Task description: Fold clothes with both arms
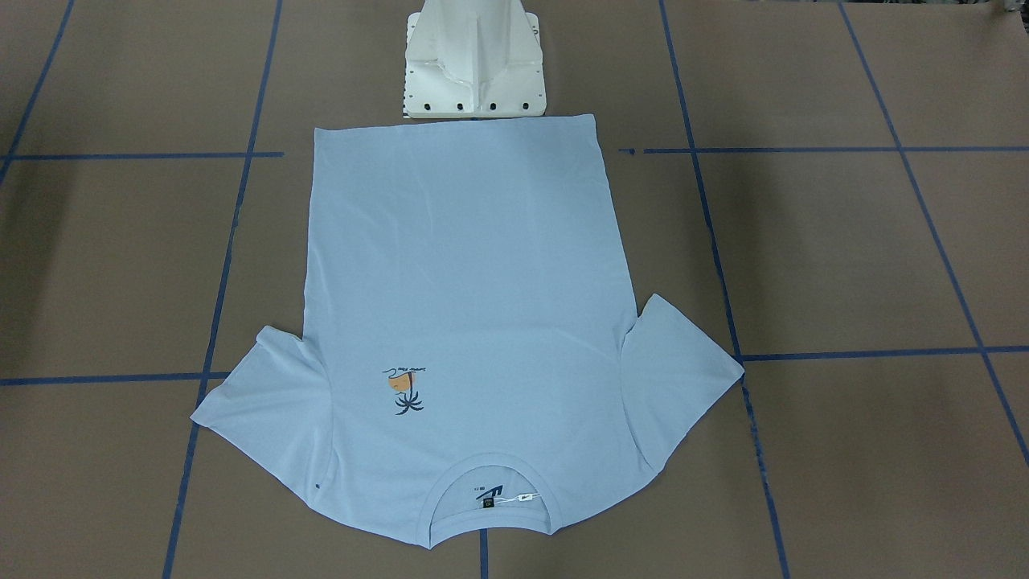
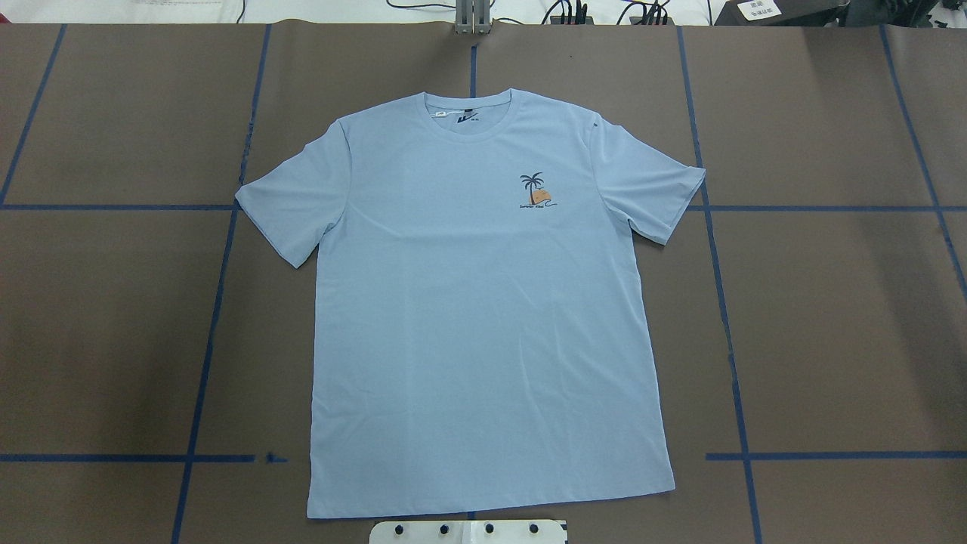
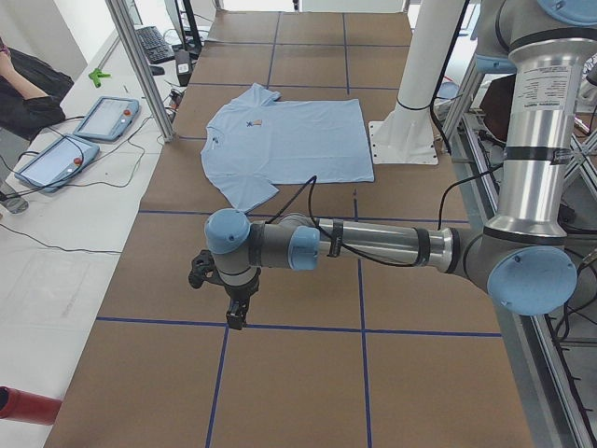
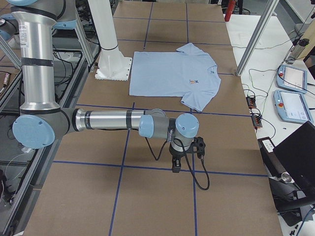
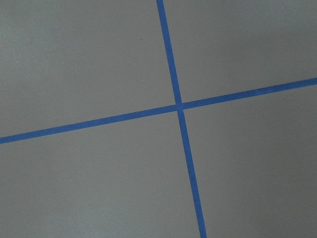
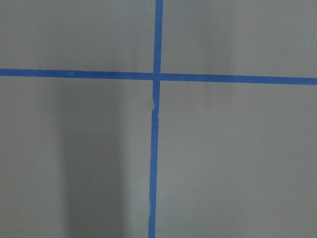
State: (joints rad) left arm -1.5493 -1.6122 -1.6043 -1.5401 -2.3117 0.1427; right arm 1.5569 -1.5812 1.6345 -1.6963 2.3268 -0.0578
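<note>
T-shirt (image 2: 483, 317) lies flat, hem just beside the white pedestal (image 1: 474, 72), long axis pointing away from it; left gripper (image 3: 236, 320) and right gripper (image 4: 175, 168) hang well out to opposite sides, neither clearly nearer; I cannot tell whether their jaws are parted or closed

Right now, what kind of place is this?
Probably a robotics lab test cell: the left arm and right arm reach over a table gridded with blue tape, and control pendants lie alongside.

The 2 arms mirror each other: left arm (image 3: 382, 245) and right arm (image 4: 106, 120) bend at the elbow, forearms level. Left gripper (image 3: 237, 315) and right gripper (image 4: 176, 166) point straight down, jaw state unclear.
</note>
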